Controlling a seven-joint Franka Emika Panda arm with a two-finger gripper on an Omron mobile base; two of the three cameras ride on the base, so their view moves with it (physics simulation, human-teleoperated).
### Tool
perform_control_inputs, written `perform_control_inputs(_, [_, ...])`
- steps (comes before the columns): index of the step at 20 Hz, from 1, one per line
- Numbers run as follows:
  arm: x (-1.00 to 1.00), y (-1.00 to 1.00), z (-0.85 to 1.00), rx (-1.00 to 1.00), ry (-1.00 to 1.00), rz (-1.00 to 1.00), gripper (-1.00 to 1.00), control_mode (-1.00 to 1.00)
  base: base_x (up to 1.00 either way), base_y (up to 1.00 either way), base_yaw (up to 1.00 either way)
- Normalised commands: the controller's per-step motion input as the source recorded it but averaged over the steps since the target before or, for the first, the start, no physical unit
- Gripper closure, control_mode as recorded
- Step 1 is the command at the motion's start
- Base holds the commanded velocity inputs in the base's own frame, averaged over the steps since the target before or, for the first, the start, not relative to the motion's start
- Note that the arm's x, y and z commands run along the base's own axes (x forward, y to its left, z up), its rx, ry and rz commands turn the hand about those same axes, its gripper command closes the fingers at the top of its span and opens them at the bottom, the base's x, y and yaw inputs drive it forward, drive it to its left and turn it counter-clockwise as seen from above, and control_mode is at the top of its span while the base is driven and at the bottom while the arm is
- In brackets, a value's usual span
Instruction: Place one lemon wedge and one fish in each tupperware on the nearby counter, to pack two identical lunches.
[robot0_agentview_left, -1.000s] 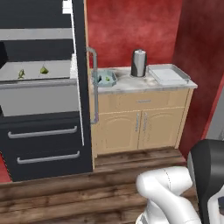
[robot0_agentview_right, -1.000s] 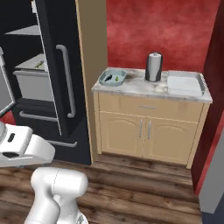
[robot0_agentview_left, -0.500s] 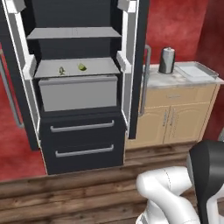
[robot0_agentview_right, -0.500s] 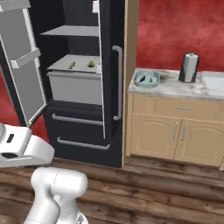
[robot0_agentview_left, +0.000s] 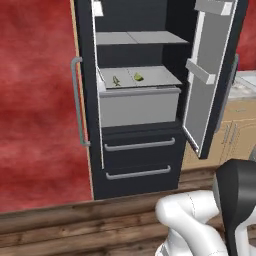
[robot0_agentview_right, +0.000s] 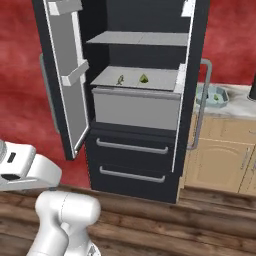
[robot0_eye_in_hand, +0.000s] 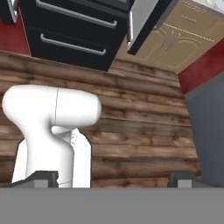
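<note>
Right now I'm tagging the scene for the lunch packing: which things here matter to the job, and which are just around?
Job:
fish on the fridge shelf
lemon wedge beside it
pale blue tupperware, something green already inside
counter
gripper, open, holding nothing

Around:
fridge drawers
wooden floor

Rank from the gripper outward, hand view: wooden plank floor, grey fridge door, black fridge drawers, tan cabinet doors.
1. Wooden plank floor, beneath the gripper.
2. Grey fridge door, top centre.
3. Black fridge drawers, top left; tan cabinet doors, top right: too close.
</note>
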Motion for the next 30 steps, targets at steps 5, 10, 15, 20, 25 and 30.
perform_control_inputs(5, [0.00,0.00,0.00,0.00,0.00,0.00,-1.00,1.00,0.31,0.76,0.00])
perform_control_inputs(10, [0.00,0.00,0.00,0.00,0.00,0.00,-1.00,1.00,0.19,-0.20,0.00])
perform_control_inputs(15, [0.00,0.00,0.00,0.00,0.00,0.00,-1.00,1.00,0.28,-0.73,0.00])
perform_control_inputs(20, [0.00,0.00,0.00,0.00,0.00,0.00,-1.00,1.00,0.37,-0.52,0.00])
perform_control_inputs(25, [0.00,0.00,0.00,0.00,0.00,0.00,-1.00,1.00,0.59,0.08,0.00])
perform_control_inputs(30, [0.00,0.00,0.00,0.00,0.00,0.00,-1.00,1.00,0.70,0.23,0.00])
